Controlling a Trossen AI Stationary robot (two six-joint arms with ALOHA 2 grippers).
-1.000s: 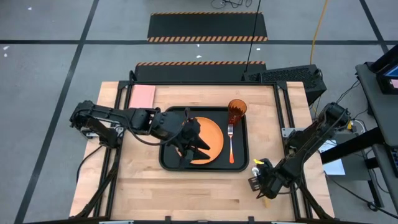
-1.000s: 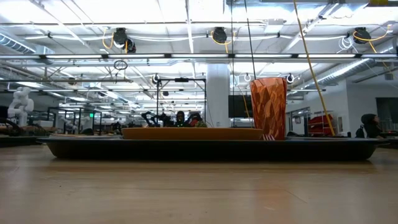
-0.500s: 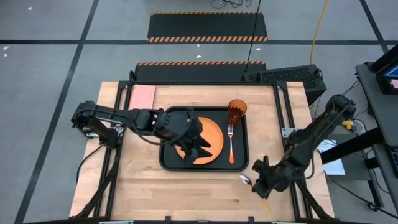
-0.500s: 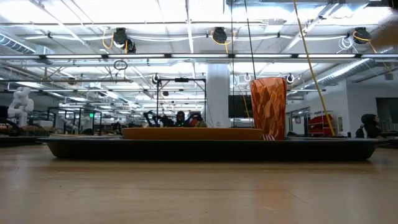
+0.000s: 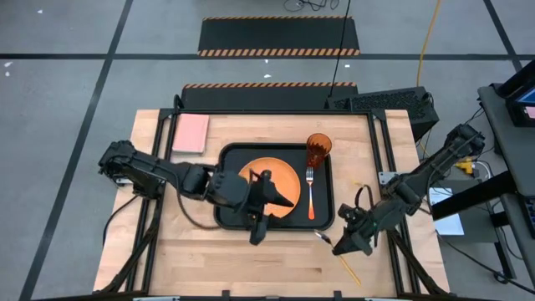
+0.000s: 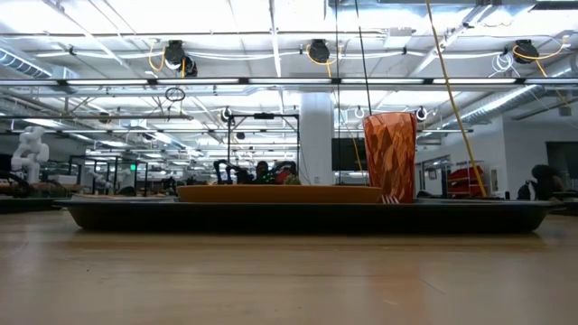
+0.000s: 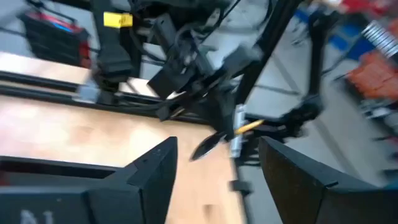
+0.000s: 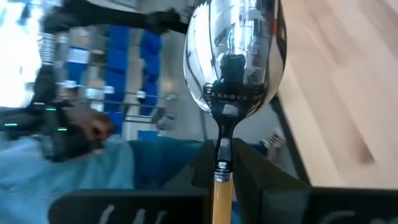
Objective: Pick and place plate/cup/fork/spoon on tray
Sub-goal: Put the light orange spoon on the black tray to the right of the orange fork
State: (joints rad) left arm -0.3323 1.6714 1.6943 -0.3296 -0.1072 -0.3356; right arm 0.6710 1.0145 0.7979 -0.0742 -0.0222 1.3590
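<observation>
The black tray (image 5: 229,214) lies mid-table and holds the orange plate (image 5: 282,177). The dark-orange cup (image 5: 318,150) stands at its far right corner, and the fork (image 5: 310,197) lies along its right side. My left gripper (image 5: 264,212) hangs open and empty over the plate's near edge. My right gripper (image 5: 341,242) is shut on the spoon (image 5: 321,237), just off the tray's near right corner. The spoon's bowl (image 8: 235,56) points toward the tray. The low view shows the tray (image 6: 298,215), plate (image 6: 280,192) and cup (image 6: 390,155), but no gripper. My right gripper pinches the spoon's orange-yellow handle (image 8: 221,186) between its two fingers, just behind the neck. The bowl sticks out past the fingertips toward the tray. The rest of the handle (image 5: 349,272) trails behind the gripper toward the table's near edge. The spoon looks lifted off the table.
A pink rectangular pad (image 5: 191,134) lies at the table's far left. Bare wood runs along the near edge (image 5: 251,267) and left of the tray. A black frame borders the table, with dark equipment (image 5: 380,102) beyond the far right corner.
My right gripper has risen just off the tray's near right corner, carrying the spoon and turning its bowl toward the tray. My left gripper has drawn back from over the plate toward the tray's near edge.
</observation>
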